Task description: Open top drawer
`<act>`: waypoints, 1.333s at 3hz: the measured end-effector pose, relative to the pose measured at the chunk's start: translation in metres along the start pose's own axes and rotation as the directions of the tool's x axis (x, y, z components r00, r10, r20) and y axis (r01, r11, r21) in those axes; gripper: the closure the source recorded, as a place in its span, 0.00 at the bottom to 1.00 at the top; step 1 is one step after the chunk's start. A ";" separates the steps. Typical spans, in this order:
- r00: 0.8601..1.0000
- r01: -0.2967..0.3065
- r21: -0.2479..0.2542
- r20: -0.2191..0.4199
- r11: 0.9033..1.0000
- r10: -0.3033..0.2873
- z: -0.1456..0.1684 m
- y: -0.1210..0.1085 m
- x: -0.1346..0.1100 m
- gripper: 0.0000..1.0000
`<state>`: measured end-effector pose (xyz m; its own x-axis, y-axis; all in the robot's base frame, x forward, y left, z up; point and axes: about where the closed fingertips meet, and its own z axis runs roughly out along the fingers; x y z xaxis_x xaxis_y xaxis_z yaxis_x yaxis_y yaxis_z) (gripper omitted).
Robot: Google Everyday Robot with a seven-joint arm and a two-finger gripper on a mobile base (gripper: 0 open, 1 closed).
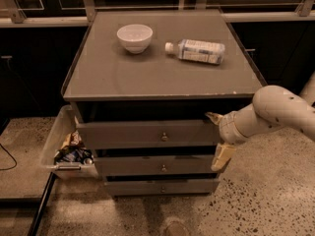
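Note:
The top drawer (128, 134) is the widest grey front, just under the cabinet top, with a small round knob (164, 137) at its centre. A dark gap shows between its front and the top. Two narrower drawer fronts (147, 166) sit below it. My gripper (217, 137) is at the right end of the top drawer's front, well to the right of the knob. Its fingers are spread open, one fingertip (212, 116) at the drawer's upper right corner and the other (221, 157) lower, by the second drawer. It holds nothing.
A white bowl (134, 37) and a plastic bottle (197, 50) lying on its side rest on the cabinet top (123, 77). A clear bin (59, 141) with snack packets hangs at the cabinet's left side. The floor is speckled.

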<state>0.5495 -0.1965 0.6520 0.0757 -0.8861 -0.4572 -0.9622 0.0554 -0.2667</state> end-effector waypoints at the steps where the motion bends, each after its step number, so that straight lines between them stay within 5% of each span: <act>1: 1.000 0.027 0.033 -0.002 0.999 -0.027 0.010 -0.016 0.004 0.00; 4: 0.993 0.096 0.068 0.059 0.993 -0.100 0.029 -0.039 0.009 0.00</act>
<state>0.5950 -0.1930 0.6340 0.1873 -0.8584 -0.4776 -0.9304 0.0009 -0.3665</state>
